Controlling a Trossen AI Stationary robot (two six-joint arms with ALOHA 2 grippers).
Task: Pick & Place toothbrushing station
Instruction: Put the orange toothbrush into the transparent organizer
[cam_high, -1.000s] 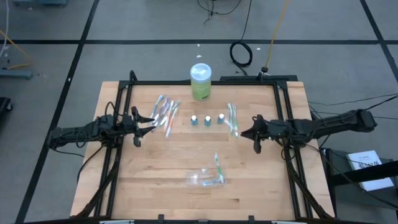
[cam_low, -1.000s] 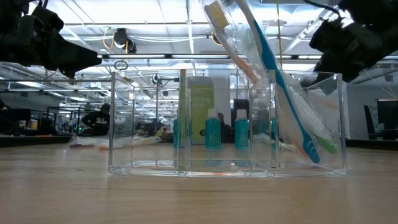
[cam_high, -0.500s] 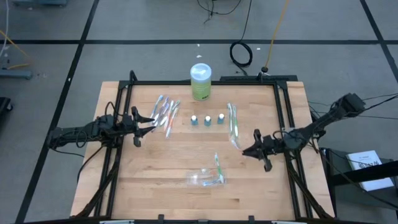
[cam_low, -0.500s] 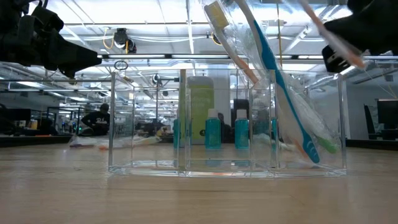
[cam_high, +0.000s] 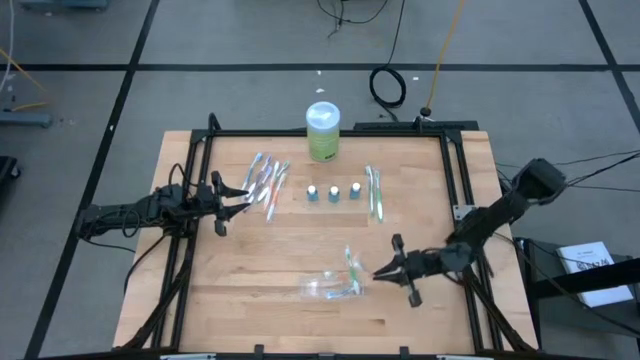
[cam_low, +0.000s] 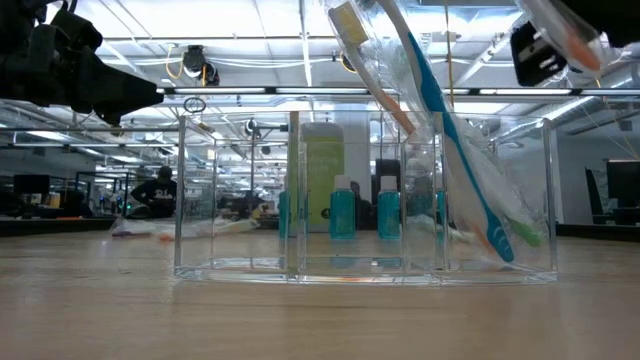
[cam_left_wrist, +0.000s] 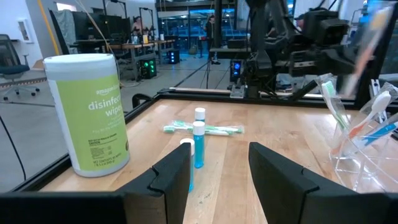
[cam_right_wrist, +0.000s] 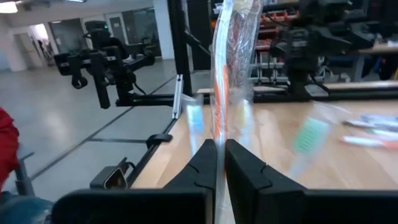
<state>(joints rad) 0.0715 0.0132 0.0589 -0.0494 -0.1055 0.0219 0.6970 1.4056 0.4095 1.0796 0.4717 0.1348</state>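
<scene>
Surface (cam_high: 290, 250) of pale wood fills the high view, framed by black rails, with the arms entering at 9 and 3 o'clock. A green wipes canister (cam_high: 322, 131) stands at 12 o'clock near the far edge; the left wrist view shows it (cam_left_wrist: 92, 112) upright beside the rail.

A clear organizer (cam_high: 333, 287) sits toward 6 o'clock. In the low view it (cam_low: 365, 195) stands upright with several compartments, and the one at its 3 o'clock end holds leaning toothbrushes (cam_low: 445, 140), one blue-handled, poking above the rim. Nothing blocks its open top except those handles.

A loose pile of wrapped brushes (cam_high: 268, 182) lies at about 10 o'clock from centre, just beside the left gripper (cam_high: 240, 193). A smaller pair (cam_high: 375, 192) lies at about 2 o'clock. Between them, three tubes (cam_high: 334, 192) stand upright in a row, apart from each other; the left wrist view shows their white caps (cam_left_wrist: 199, 134).

The left gripper hovers high near the pile with its fingers (cam_left_wrist: 171, 177) spread apart and nothing between them.

The right gripper (cam_high: 385, 270) is at about 4 o'clock, just beside the organizer's 3 o'clock end. Its fingers (cam_right_wrist: 205, 158) are pinched almost together on a wrapped orange brush (cam_right_wrist: 227, 68), which stands upright above them. In the low view the brush (cam_low: 565, 30) hangs high at the upper right, above the organizer and not touching it.
</scene>
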